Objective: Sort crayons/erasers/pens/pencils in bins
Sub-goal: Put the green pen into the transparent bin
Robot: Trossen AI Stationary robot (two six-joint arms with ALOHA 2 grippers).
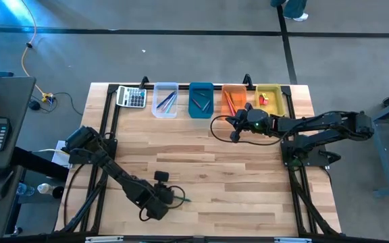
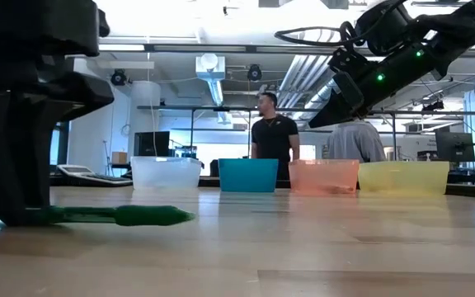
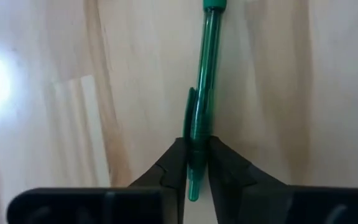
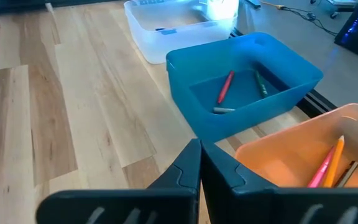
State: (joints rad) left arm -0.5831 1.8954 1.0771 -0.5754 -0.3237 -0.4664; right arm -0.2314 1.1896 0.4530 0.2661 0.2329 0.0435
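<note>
the green pen [image 3: 204, 93] lies flat on the wooden table [image 1: 201, 155], near the front edge at about 7 o'clock from the table's middle in the high view. its long axis runs left to right across the table, with its free end pointing toward 3 o'clock, away from the left gripper [image 1: 162, 202]. that gripper has its two dark fingers [image 3: 173, 168] pinched onto the pen's clip end. the pen is a slim translucent green plastic barrel with a darker green clip along one side and an opaque green section at the far end; in the low view it rests on the board as a smooth green rod [image 2: 118, 216].

the table is pale, planked wood with visible grain. along its back edge, at 12 o'clock, four rectangular plastic bins stand in a row: the clear bin [image 1: 165, 100], the blue bin [image 1: 200, 100], the orange bin [image 1: 234, 100] and the yellow bin [image 1: 269, 98]. thin sticks lie in the first three; a small red block lies in the yellow one. a grey calculator [image 1: 132, 97] sits just beside the clear bin.

the right gripper [image 1: 236, 121] hangs above the table just in front of the orange bin, its fingers pressed together on nothing.
</note>
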